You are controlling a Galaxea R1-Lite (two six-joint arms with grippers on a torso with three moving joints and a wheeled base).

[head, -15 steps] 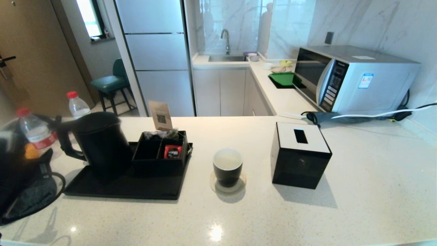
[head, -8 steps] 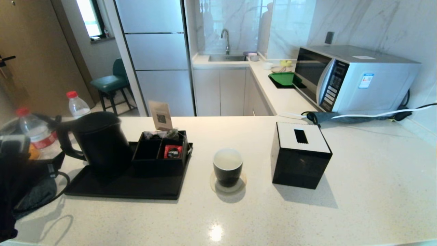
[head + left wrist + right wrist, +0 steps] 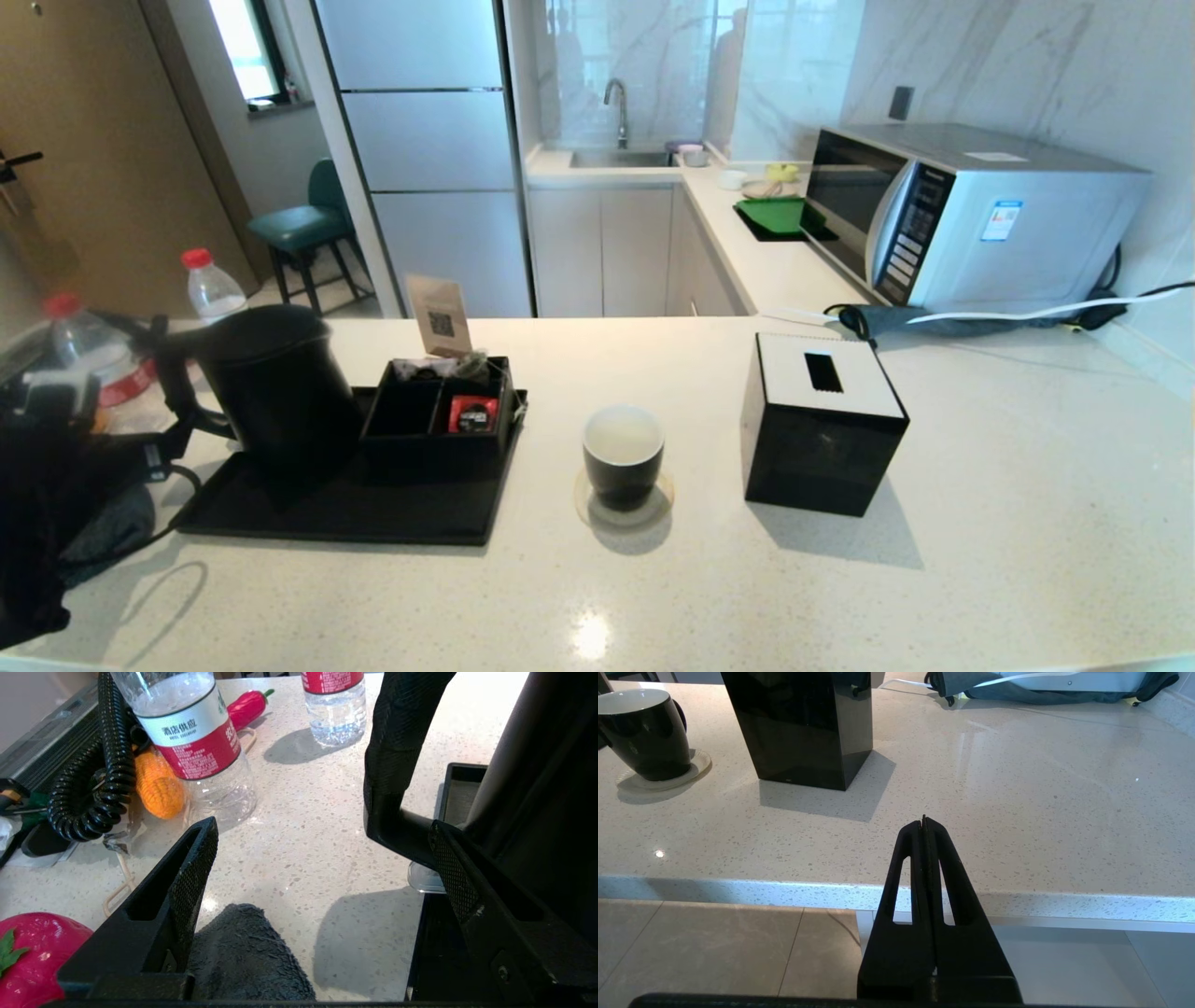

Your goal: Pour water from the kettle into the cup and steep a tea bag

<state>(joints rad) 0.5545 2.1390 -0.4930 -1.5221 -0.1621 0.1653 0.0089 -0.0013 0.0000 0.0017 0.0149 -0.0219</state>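
The black kettle stands upright on the black tray. My left gripper is open beside its loop handle. The handle's lower end sits just inside one fingertip, and nothing is gripped. The black cup rests on a coaster at mid-counter, and its inside looks pale yellowish, like water. A small greyish pouch, possibly the tea bag, lies in the organiser's back compartment. My right gripper is shut and empty, parked below the counter's front edge.
An organiser with a red sachet sits on the tray. The black box stands right of the cup. Two red-capped bottles, a grey cloth and toy food crowd the counter's left end. The microwave stands far right.
My left gripper's jaws have spread wider next to the kettle handle, and the arm has moved lower and right, in toward the handle. Kettle, cup and right arm have not moved.
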